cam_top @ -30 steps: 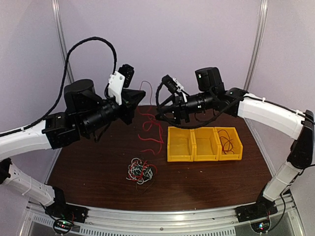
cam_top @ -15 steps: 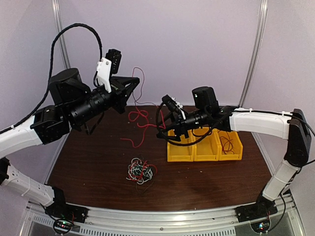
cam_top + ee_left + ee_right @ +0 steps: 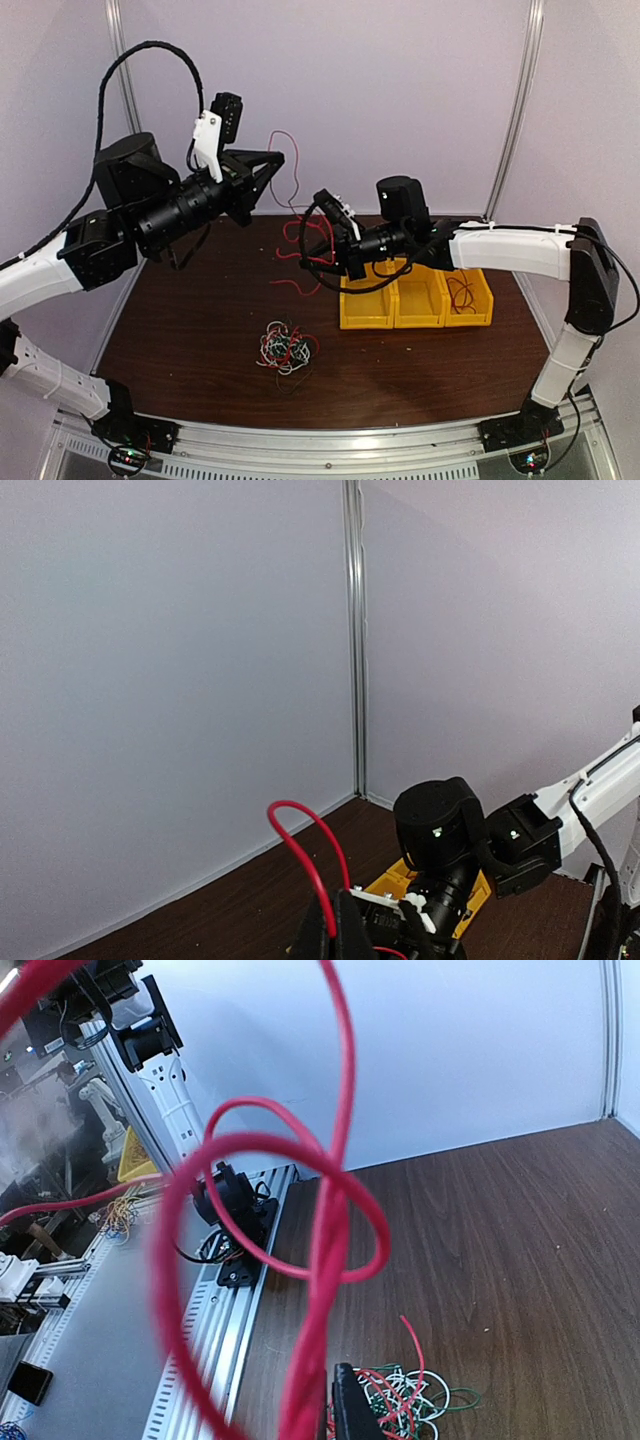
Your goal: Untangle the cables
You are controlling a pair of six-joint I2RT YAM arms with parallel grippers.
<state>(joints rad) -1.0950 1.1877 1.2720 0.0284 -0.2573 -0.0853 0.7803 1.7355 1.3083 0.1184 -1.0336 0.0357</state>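
My left gripper (image 3: 274, 165) is raised high over the far left of the dark brown wooden table (image 3: 190, 330) and is clenched on one long thin red wire (image 3: 296, 165). In the left wrist view the wire arches up from between the closed fingertips (image 3: 343, 932). From there the red wire hangs in loose loops down to my right gripper (image 3: 322, 240), which sits lower, just left of the row of three yellow plastic bins (image 3: 368, 312). In the right wrist view the jaws appear closed, with the red wire running down beside the one visible fingertip (image 3: 345, 1405), so this gripper is reported as grasping the same wire. The tangled bundle of thin red, white and green wires (image 3: 285, 347) lies on the table nearer my bases, well apart from both grippers. The rightmost bin holds a loose dark red wire (image 3: 460, 290).
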